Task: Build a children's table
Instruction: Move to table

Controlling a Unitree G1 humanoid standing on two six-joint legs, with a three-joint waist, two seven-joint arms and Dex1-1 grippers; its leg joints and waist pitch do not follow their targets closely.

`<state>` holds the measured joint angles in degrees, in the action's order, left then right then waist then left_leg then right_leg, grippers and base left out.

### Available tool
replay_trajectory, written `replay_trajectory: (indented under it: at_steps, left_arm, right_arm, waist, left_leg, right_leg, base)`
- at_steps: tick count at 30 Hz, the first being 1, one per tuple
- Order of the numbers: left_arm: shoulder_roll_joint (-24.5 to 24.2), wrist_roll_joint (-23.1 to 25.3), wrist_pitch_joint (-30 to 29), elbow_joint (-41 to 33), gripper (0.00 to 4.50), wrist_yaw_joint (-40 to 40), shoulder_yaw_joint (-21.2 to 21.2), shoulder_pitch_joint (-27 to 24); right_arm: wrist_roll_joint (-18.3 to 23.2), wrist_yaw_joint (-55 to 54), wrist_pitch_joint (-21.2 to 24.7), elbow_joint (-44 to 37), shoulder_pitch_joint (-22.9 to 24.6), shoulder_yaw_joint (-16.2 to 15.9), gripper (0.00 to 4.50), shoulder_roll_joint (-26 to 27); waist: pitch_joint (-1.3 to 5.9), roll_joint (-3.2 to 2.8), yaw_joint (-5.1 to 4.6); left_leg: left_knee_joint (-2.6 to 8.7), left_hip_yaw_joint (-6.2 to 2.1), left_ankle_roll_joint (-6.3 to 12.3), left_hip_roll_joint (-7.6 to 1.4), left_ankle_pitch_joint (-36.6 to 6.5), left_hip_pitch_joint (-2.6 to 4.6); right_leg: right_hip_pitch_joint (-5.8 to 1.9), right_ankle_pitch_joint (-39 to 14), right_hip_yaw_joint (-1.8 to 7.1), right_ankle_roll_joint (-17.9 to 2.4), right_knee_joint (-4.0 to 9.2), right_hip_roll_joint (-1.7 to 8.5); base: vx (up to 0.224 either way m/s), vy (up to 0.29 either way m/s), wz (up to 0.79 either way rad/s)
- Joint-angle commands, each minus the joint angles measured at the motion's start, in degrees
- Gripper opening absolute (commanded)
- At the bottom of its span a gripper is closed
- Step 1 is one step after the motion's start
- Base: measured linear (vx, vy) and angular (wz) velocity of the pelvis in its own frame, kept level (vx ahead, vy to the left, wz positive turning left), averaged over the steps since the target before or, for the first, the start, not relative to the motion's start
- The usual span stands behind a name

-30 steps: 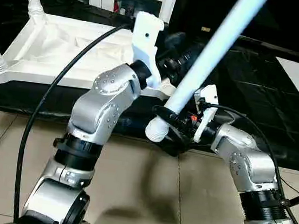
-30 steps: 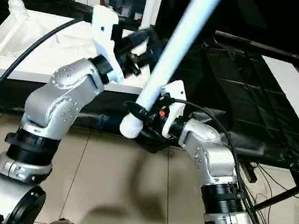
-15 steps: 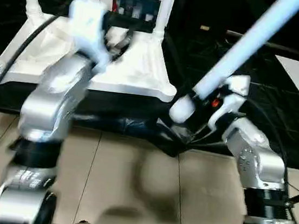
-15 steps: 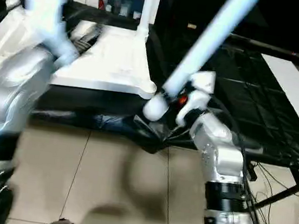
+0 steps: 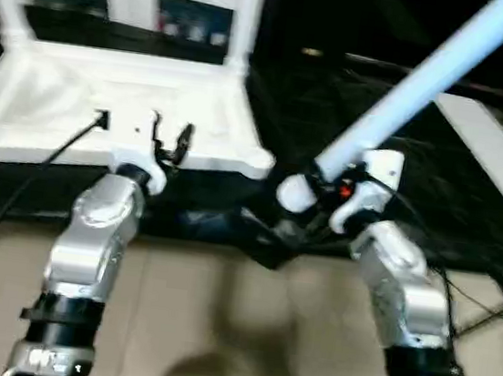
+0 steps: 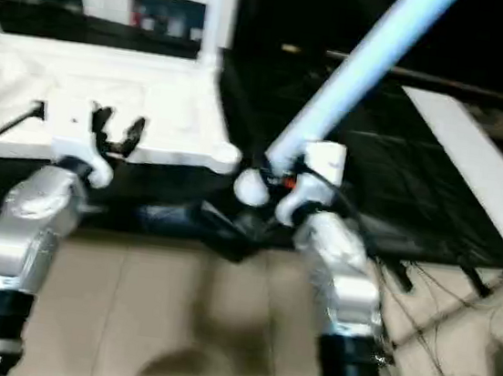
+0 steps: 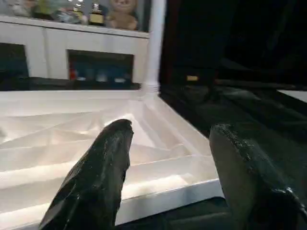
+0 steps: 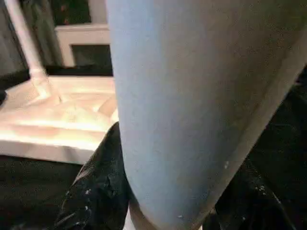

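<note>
While right gripper (image 5: pixel 325 183) clamps one loose leg (image 5: pixel 411 88) near its thick end, tilted up and away, likely to aim it at the socket | left gripper (image 5: pixel 170 140) parted, empty, over tabletop's (image 5: pixel 50 108) near rim | upturned tabletop on black bench (image 5: pixel 468 215) | two fitted legs (image 5: pixel 247 13) seen standing at far corners.

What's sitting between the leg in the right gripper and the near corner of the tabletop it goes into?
Nothing visible. The leg, held by the right gripper, has its thick end just right of the tabletop's near corner socket, with open air between.
</note>
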<state>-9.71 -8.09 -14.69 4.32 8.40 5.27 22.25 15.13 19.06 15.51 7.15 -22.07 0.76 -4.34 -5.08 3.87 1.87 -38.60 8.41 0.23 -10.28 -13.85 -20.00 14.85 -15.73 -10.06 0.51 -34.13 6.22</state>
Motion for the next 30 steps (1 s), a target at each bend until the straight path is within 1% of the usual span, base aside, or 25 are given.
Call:
replay_trajectory:
  at_steps: [1, 3, 4, 5, 6, 8, 10, 11, 12, 13, 14, 16, 17, 18, 19, 20, 21, 22, 24, 25, 26, 27, 28, 29, 30]
  left_arm:
    - [-0.6, 0.7, 0.8, 0.1, 2.96, -0.3, 0.7, -0.3]
    - [-0.6, 0.8, 1.0, 0.2, 2.96, -0.6, 0.8, -0.5]
    - [-0.6, 0.8, 1.0, 0.1, 2.96, -0.8, 0.8, -0.6]
    - [-0.7, 0.8, 1.2, -0.1, 2.96, -1.0, 0.9, -0.8]
    - [-0.6, 0.8, 1.2, -0.2, 2.96, -1.0, 0.9, -0.9]
    - [-0.7, 0.7, 1.1, -0.3, 2.96, -0.9, 1.1, -1.0]
    - [-0.9, 0.7, 1.1, -0.3, 2.96, -0.7, 1.1, -1.1]
    - [-1.0, 0.6, 1.1, -0.3, 2.96, -0.6, 1.1, -1.1]
    - [-1.0, 0.6, 1.1, -0.2, 2.96, -0.5, 1.1, -1.1]
    - [-1.0, 0.7, 1.1, -0.2, 2.96, -0.5, 1.1, -1.1]
    - [-1.1, 0.6, 1.1, -0.2, 2.96, -0.4, 1.1, -1.1]
    - [-1.1, 0.3, 1.1, 0.0, 2.96, 0.2, 0.9, -1.1]
    - [-1.1, 0.1, 1.2, 0.1, 2.96, 0.7, 0.8, -1.1]
    - [-1.1, -0.1, 1.3, 0.2, 2.96, 1.3, 0.5, -1.2]
    - [-1.0, -0.6, 1.7, 0.1, 2.96, 3.0, -0.2, -1.4]
    - [-0.9, -0.6, 1.7, 0.1, 2.96, 3.1, -0.3, -1.5]
    - [-0.7, -1.5, 1.8, -0.3, 2.96, 5.0, -1.2, -1.9]
    - [-0.5, -2.4, 1.7, -1.0, 2.96, 7.3, -2.5, -2.5]
    - [0.3, -4.7, 1.7, -2.2, 2.96, 10.6, -3.7, -3.8]
    - [0.4, -5.2, 1.7, -2.5, 2.96, 11.2, -3.9, -4.0]
    - [0.5, -5.9, 0.8, -3.2, 2.96, 12.4, -4.8, -4.8]
    - [0.4, -5.6, 0.7, -3.5, 2.96, 13.0, -5.7, -5.3]
    - [0.4, -5.9, 0.1, -3.8, 2.96, 14.2, -6.9, -6.1]
    - [0.1, -5.6, 0.3, -3.9, 2.96, 15.3, -8.2, -6.7]
    - [-0.1, -5.3, 0.6, -3.9, 2.96, 15.9, -9.0, -7.0]
  right_arm:
    - [-0.5, 1.0, -0.7, -0.4, -0.4, -0.8, 1.8, 0.5]
    - [-0.6, 1.5, -1.0, -0.4, -0.3, -1.2, 1.8, 0.5]
    - [-0.2, 1.6, -0.9, -0.4, -0.3, -1.2, 1.8, 0.6]
    - [0.8, 2.0, -0.2, -0.7, 0.0, -1.2, 1.8, 0.9]
    - [0.9, 2.1, -0.2, -0.8, 0.0, -1.3, 1.8, 0.9]
    - [1.1, 2.5, 0.1, -1.2, 0.4, -1.8, 1.8, 1.0]
    - [1.2, 2.2, 0.2, -1.5, 0.7, -1.7, 1.8, 1.4]
    - [1.2, 1.8, 0.3, -1.6, 0.8, -1.6, 1.8, 1.6]
    - [1.0, 1.6, 0.2, -1.7, 0.9, -1.6, 1.8, 1.7]
    - [0.9, 1.5, 0.1, -1.7, 1.0, -1.6, 1.8, 1.6]
    - [0.8, 1.3, -0.1, -1.9, 1.1, -1.5, 1.8, 1.7]
    - [0.9, 1.2, -0.4, -2.4, 1.4, -1.0, 1.8, 1.7]
    - [1.3, 1.5, 0.4, -2.7, 1.5, -1.0, 1.8, 1.5]
    - [1.4, 1.7, 0.9, -3.2, 1.7, -1.0, 1.8, 1.2]
    - [2.0, 1.8, 1.0, -4.1, 2.1, -0.5, 1.8, 1.0]
    - [2.0, 1.8, 1.0, -4.2, 2.2, -0.4, 1.8, 0.9]
    - [2.3, 1.8, 1.4, -5.1, 2.6, -0.1, 1.8, 0.5]
    - [2.4, 1.9, 1.6, -5.9, 2.9, 0.2, 1.8, 0.0]
    - [2.1, 1.8, 1.6, -6.8, 3.3, 0.4, 1.8, -0.7]
    - [2.0, 1.7, 1.6, -7.0, 3.4, 0.4, 1.8, -0.9]
    - [1.9, 1.8, 1.7, -7.4, 3.6, 0.4, 1.8, -1.2]
    - [1.6, 1.8, 2.0, -7.8, 3.7, 0.2, 1.8, -1.6]
    - [1.5, 2.5, 2.6, -8.8, 4.2, -0.3, 1.8, -2.2]
    - [0.9, 2.7, 3.3, -9.9, 4.8, -0.8, 1.8, -2.8]
    - [0.6, 2.9, 3.7, -10.6, 5.2, -1.1, 1.8, -3.2]
  waist:
    - [3.35, 0.11, 1.58]
    - [4.12, -1.47, 1.49]
    - [5.14, -3.8, -0.62]
    - [6.31, -3.74, -3.64]
    - [6.75, -3.52, -3.25]
    - [6.27, -2.37, -2.27]
    - [5.88, -0.05, -2.58]
    - [5.65, 2.18, -2.05]
    - [5.9, 3.87, -1.53]
    - [5.57, 4.81, 2.24]
    - [5.81, 4.06, 2.33]
    - [5.99, 2.8, 3.08]
    - [5.99, 2.8, 3.08]
    - [5.45, 1.1, 3.27]
    - [4.48, -1.37, 3.36]
    - [4.47, -1.91, 1.6]
    - [5.11, -5.11, 1.29]
    - [6.23, -3.42, 1.54]
    - [5.23, -3.34, 2.29]
    - [5.09, -3.12, 1.22]
    - [6.57, -0.93, -0.87]
    - [7.01, 0.58, -1.0]
    - [7.88, 4.05, 0.74]
    - [8.24, 4.34, 2.57]
    - [8.45, 3.86, 2.83]
  left_leg:
    - [-2.82, -1.23, 2.85, -2.37, -8.2, -5.2]
    - [1.91, -0.87, 4.24, -2.59, -6.2, -3.39]
    - [7.07, -2.34, 3.93, -4.53, -7.1, 4.32]
    - [8.8, -9.53, 9.28, -8.92, -5.5, 12.49]
    - [7.09, -9.72, 10.53, -8.38, -0.8, 12.95]
    - [7.27, -5.67, 12.63, -6.52, 8.8, 10.62]
    - [8.49, -3.3, 13.4, -5.93, 13.8, 9.95]
    - [8.42, 0.95, 10.27, -1.62, 5.0, 8.78]
    - [7.14, 2.14, 8.72, 1.5, -3.0, 7.28]
    - [-0.7, 1.81, 5.1, 6.13, -12.6, 4.99]
    - [-4.05, -0.96, 1.93, 5.81, -10.4, 2.6]
    - [-7.39, -4.79, -5.12, 3.41, -2.6, -2.99]
    - [-7.39, -4.79, -5.12, 3.41, -2.6, -2.99]
    - [-5.07, -5.83, -6.71, 1.26, 2.4, -3.98]
    - [2.87, -4.27, -10.94, 0.43, 0.6, 1.74]
    - [7.25, -3.98, -11.81, -0.7, 3.1, 2.84]
    - [8.67, -8.07, -14.67, -5.79, -2.5, 6.89]
    - [8.85, -7.82, -15.8, -10.27, -6.5, 9.81]
    - [10.96, -1.38, -16.67, -8.69, -11.3, 8.21]
    - [10.79, -2.87, -6.13, -4.75, -8.3, 7.74]
    - [7.85, -2.34, 1.45, -2.65, 4.5, 10.84]
    - [5.66, -0.53, 3.74, -0.04, 9.1, 9.36]
    - [1.99, 0.55, 6.18, 5.0, 8.4, 0.22]
    - [-1.29, -2.19, 4.98, 2.44, 7.6, -3.24]
    - [-0.59, -3.04, 3.73, 1.49, 10.7, -4.03]
  right_leg:
    - [-5.68, -51.9, 5.52, -3.4, 11.49, 14.29]
    - [-6.7, -37.3, 1.47, -7.5, 10.21, 8.71]
    - [-2.01, -22.3, -0.22, -8.2, 4.22, 0.53]
    - [6.55, -12.8, 1.18, -5.0, -5.54, -2.48]
    - [8.56, -10.7, 2.06, -3.1, -7.56, -2.48]
    - [12.36, -2.3, 3.34, 2.3, -10.33, -1.98]
    - [14.19, 7.6, 5.01, -0.3, -8.25, -0.52]
    - [11.91, 13.5, 6.53, -6.1, -1.92, 0.36]
    - [8.18, 9.0, 9.6, -7.1, -0.17, 1.12]
    - [2.94, -19.2, 17.05, -10.3, 6.05, 5.6]
    - [-0.28, -24.0, 20.1, -19.5, 5.84, 8.3]
    - [-3.74, -6.5, 19.68, -28.7, 3.59, 8.5]
    - [-3.74, -6.5, 19.68, -28.7, 3.59, 8.5]
    - [-2.03, -0.8, 15.42, -28.5, 4.5, 6.98]
    - [2.96, -8.2, 14.84, -18.1, 3.81, -3.03]
    - [2.96, -10.1, 12.09, -11.5, 2.48, -6.27]
    - [8.45, -10.7, 8.92, -5.8, -5.86, -6.61]
    - [11.34, -9.9, 6.88, -0.8, -10.73, -3.11]
    - [11.63, -1.8, 4.14, -2.3, -10.68, -2.38]
    - [10.89, 4.8, 3.63, -3.1, -7.22, -2.08]
    - [12.51, 14.7, 4.95, -5.0, -3.27, 0.23]
    - [11.11, 20.2, 6.33, -6.4, -0.68, 1.23]
    - [1.2, 27.9, 12.57, -12.1, 0.05, 4.23]
    - [-1.28, 57.2, 17.49, -21.4, -1.0, 10.05]
    - [-1.53, 74.0, 17.02, -21.9, -3.25, 8.56]
  base:
    - [0.129, 0.011, 0.46]
    - [0.156, 0.028, 0.54]
    - [0.219, 0.059, 0.47]
    - [0.219, 0.059, 0.47]
    - [0.26, 0.035, 0.12]
    - [0.26, 0.035, 0.0]
    - [0.227, -0.003, 0.01]
    - [0.234, -0.026, -0.01]
    - [0.264, -0.082, 0.07]
    - [0.269, -0.09, 0.3]
    - [0.269, -0.09, 0.3]
    - [0.244, -0.019, 0.11]
    - [0.232, 0.006, 0.01]
    - [0.2, 0.036, 0.03]
    - [0.162, 0.056, -0.12]
    - [0.162, 0.056, -0.12]
    - [0.175, 0.116, -0.33]
    - [0.203, 0.125, -0.35]
    - [0.191, 0.092, -0.33]
    - [0.191, 0.004, -0.13]
    - [0.191, 0.004, -0.13]
    - [0.224, -0.048, 0.08]
    - [0.216, -0.042, 0.16]
    - [0.216, -0.042, 0.16]
    - [0.143, -0.027, 0.17]
